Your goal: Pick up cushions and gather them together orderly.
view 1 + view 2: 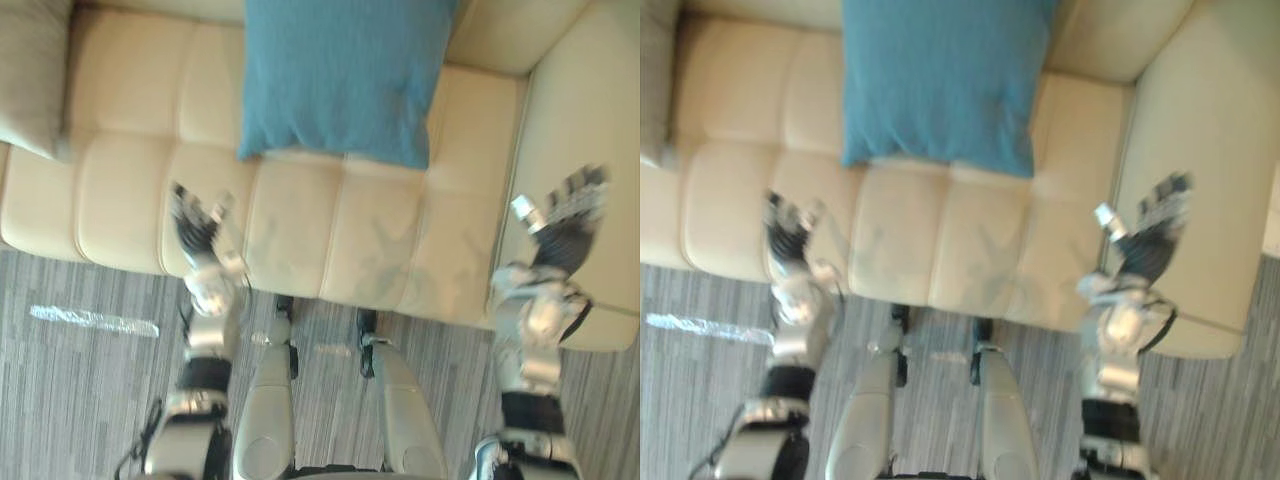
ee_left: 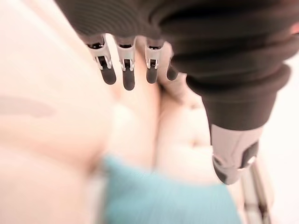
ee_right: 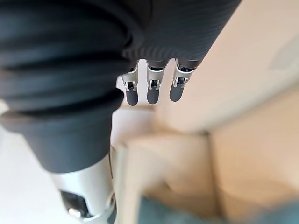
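Blue cushion lies on the cream sofa, mid-seat, pushed against the backrest, its top edge cut off by the frame. Its lower edge ends about halfway down the seat, leaving the front half of the seat bare. There is open seat on both sides of it, more on the robot's left. A second, grey-beige cushion sits at the left edge of the view, well apart from the blue one. The left eye view shows a good part of it; the right eye view has just a sliver at the frame edge. Left hand hovers over the seat's front edge, left of and nearer than the blue cushion, palm down, fingers straight and spread, holding nothing. Right hand is over the front of the right armrest, back of the hand showing, fingers straight and apart, also empty. The armrest bounds the seat on the right, with nothing lying between either hand and the blue cushion. Striped grey floor runs in front of the sofa. The left wrist view confirms straight fingers with the blue cushion past them; the right wrist view shows straight fingers over the seat-armrest corner.
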